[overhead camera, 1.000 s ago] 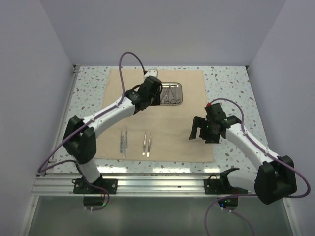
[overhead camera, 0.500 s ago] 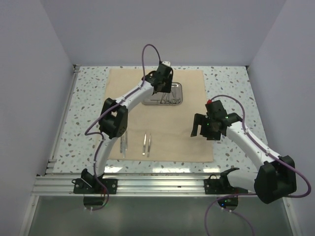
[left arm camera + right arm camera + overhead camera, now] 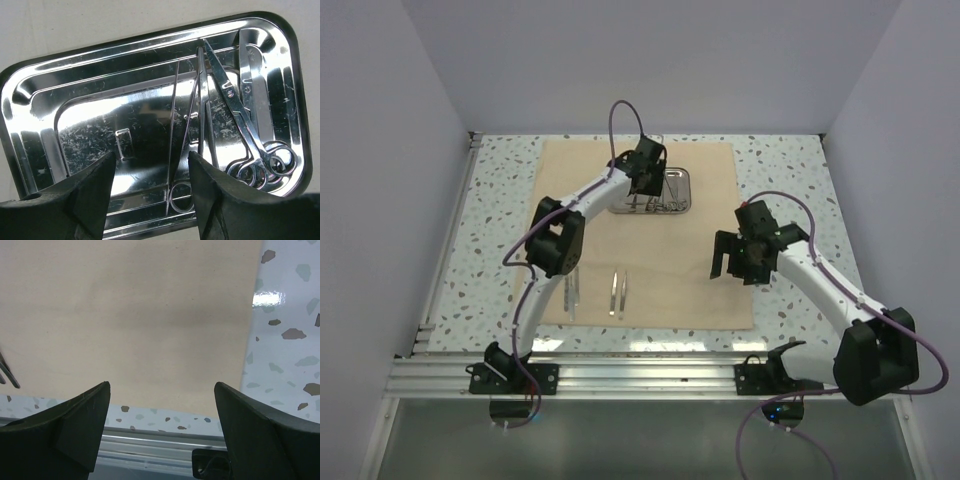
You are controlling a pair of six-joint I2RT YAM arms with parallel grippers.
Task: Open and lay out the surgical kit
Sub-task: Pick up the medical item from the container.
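Looking down from top view: cloth wrap (image 3: 660, 270) spread flat on speckled table (image 3: 500, 200). Steel tray (image 3: 688, 192) sits at wrap's 12 o'clock. Tweezers (image 3: 618, 293) lie in two pairs near 7 o'clock. Left gripper (image 3: 647, 178) hangs over tray, right gripper (image 3: 728, 262) over wrap's 3 o'clock edge.

Left wrist view: pincer half-wide, nothing between fingers, tray directly beneath. Scissors (image 3: 240, 115) at tray's 3 o'clock, thinner instruments just beside.

Right wrist view: pincer wide, empty, above wrap's near corner.
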